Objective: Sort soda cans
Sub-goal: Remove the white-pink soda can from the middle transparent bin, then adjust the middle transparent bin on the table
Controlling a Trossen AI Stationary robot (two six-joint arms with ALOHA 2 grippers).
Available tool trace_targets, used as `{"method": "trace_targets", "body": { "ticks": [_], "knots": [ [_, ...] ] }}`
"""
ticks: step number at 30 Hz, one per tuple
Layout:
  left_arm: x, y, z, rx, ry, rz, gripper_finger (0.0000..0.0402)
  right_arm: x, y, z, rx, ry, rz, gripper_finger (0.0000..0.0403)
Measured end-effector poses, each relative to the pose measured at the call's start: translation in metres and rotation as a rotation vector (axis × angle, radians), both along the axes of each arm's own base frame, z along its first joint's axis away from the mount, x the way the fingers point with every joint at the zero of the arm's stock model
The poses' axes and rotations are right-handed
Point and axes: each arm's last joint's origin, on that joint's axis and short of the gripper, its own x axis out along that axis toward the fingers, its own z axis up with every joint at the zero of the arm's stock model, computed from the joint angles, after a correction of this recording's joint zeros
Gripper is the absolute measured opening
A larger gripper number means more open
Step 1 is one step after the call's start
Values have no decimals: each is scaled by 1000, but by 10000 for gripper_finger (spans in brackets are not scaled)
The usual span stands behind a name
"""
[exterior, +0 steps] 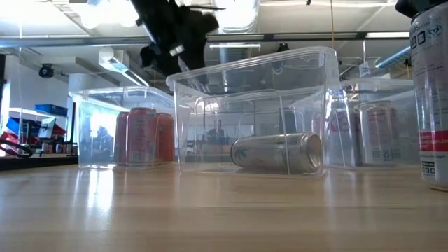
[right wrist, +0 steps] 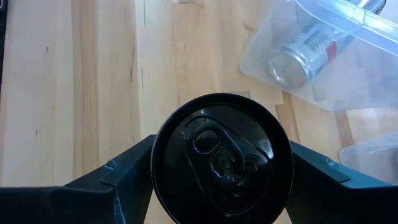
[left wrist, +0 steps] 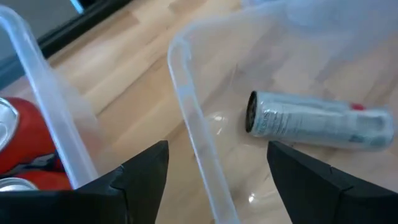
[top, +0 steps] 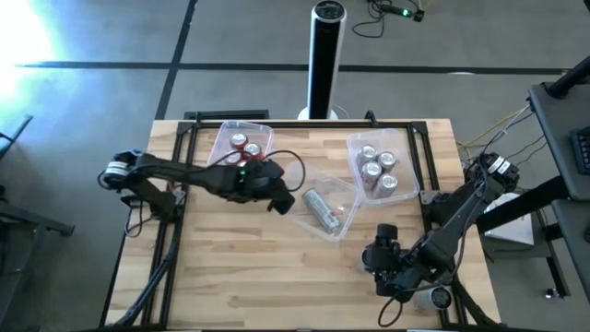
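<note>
A black-topped can [right wrist: 222, 155] is held between the right gripper's [right wrist: 222, 163] fingers above the counter [top: 230, 267], unsorted, while three tubs already hold cans: four silver [top: 378, 168], several red [top: 245, 146], one lying silver [top: 323, 208] below the open, empty left gripper [left wrist: 217, 177].

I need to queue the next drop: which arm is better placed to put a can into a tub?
Right: its gripper holds a black-topped can between its fingers, near the middle clear plastic tub. The left gripper is open and empty over that tub's rim.
</note>
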Motion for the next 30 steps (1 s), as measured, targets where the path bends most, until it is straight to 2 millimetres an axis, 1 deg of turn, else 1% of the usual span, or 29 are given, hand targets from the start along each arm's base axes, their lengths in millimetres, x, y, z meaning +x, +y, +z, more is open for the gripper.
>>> {"method": "trace_targets", "body": {
  "ticks": [2,6,10,12,15,18,21,22,23,27,30],
  "knots": [
    [7,4,-5,-10,43,7,257,-2,1,-1,-1,3,6,274],
    [13,9,-14,-7,146,44,249,-5,3,-1,-4,4,17,279],
    [20,10,-24,3,187,29,232,-5,5,2,-14,-1,28,302],
    [24,10,-27,9,205,8,215,-4,6,7,-11,-4,40,318],
    [29,9,-33,1,232,-12,169,-1,9,16,1,-25,61,340],
    [34,8,-33,4,244,-30,105,0,11,27,2,-36,80,357],
    [38,5,-31,-5,231,-31,37,-1,12,37,-3,-35,85,364],
    [39,3,-29,-16,220,-36,23,-1,12,40,-3,-35,85,365],
    [38,0,-26,-23,210,-46,16,-1,12,44,-4,-34,86,365],
    [31,-10,-16,-28,215,-83,25,-2,13,57,-14,-40,104,365],
    [27,-17,-10,-33,211,-91,20,-2,16,66,-3,-58,123,365]
  ]
}}
